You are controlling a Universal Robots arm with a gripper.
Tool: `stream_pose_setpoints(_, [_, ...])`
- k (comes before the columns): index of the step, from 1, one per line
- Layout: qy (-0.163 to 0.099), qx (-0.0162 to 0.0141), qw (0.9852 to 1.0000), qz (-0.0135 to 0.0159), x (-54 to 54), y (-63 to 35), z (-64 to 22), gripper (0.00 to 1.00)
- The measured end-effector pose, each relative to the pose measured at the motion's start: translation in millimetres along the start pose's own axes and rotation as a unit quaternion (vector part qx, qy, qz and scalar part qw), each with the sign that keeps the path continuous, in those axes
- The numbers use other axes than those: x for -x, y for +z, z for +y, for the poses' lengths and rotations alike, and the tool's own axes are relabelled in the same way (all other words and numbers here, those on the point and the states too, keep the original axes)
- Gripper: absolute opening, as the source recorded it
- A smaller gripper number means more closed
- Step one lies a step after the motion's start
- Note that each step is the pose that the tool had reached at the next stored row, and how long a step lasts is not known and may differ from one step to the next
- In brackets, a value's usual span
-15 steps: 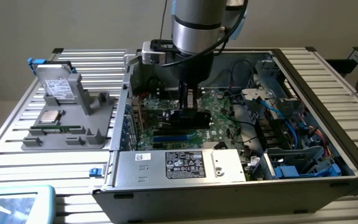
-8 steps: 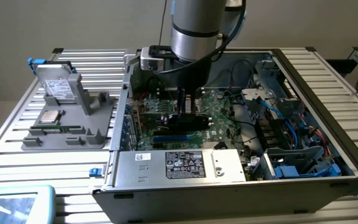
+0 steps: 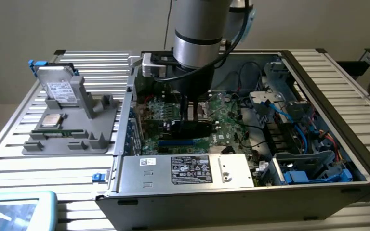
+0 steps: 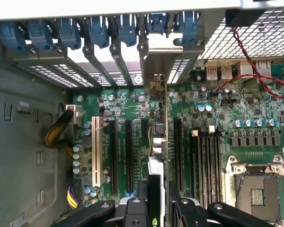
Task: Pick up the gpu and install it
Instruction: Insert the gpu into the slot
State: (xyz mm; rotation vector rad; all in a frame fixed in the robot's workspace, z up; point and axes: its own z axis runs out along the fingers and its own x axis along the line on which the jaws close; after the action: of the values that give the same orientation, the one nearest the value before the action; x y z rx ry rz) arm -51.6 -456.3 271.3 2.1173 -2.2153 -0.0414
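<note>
**Exterior view.** The robot arm reached straight down into the open computer case, which lay on its side on the slatted counter. The jaws were low over the motherboard, near its middle, and beyond the power supply that sat against the case's near wall. On the exterior view's left, well apart from the case, a grey fixture tray rested on the counter. It carried 1 hard drive standing tilted at the back, 1 processor lying flat, and 1 memory stick just in front of the processor.

**Wrist view.** The jaws pinched the gpu on both faces; 1 of the black fingers sat against each side. The gpu stood on edge, seen along its thin top, in line with the black expansion slots and between 2 of them. Its silver end bracket met the rear slot openings under the row of blue retention clips. Whether the card was fully seated could not be told. 1 white slot lay further out to one side; the memory slots and the open processor socket lay to the other. A red-and-black twisted wire crossed the board near the rear ports.
</note>
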Motion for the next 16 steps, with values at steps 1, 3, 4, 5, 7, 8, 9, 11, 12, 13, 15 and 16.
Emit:
stream_pose_setpoints(1, [0.0,0.0,1.0,-0.0001,0.0,0.8,0.7,0.27])
stream_pose_setpoints(3, [0.0,0.0002,1.0,-0.0002,0.0,1.6,1.0,0.27])
stream_pose_setpoints(4, [0.0,0.0007,1.0,-0.0002,-0.1,1.7,1.1,0.27])
stream_pose_setpoints(5, [0.0,0.001,1.0,-0.0002,-0.1,1.9,1.1,0.27])
stream_pose_setpoints(7, [0.0,0.0017,1.0,-0.0003,-0.1,2.6,1.2,0.27])
stream_pose_setpoints(8, [0.0,0.002,1.0,-0.0004,-0.1,3.0,1.2,0.27])
stream_pose_setpoints(9, [0.0,0.0022,1.0,-0.0003,0.0,3.6,1.2,0.27])
stream_pose_setpoints(11, [0.0,0.0024,1.0,-0.0003,0.0,5.4,1.2,0.27])
stream_pose_setpoints(12, [0.0,0.0026,1.0,-0.0002,0.0,6.4,1.2,0.27])
stream_pose_setpoints(13, [0.0,0.003,1.0,-0.0003,0.1,7.2,1.2,0.27])
stream_pose_setpoints(15, [0.0,0.005,1.0,-0.0001,0.1,8.3,1.1,0.27])
stream_pose_setpoints(16, [0.0,0.0065,1.0,-0.0001,0.1,8.7,1.1,0.27])
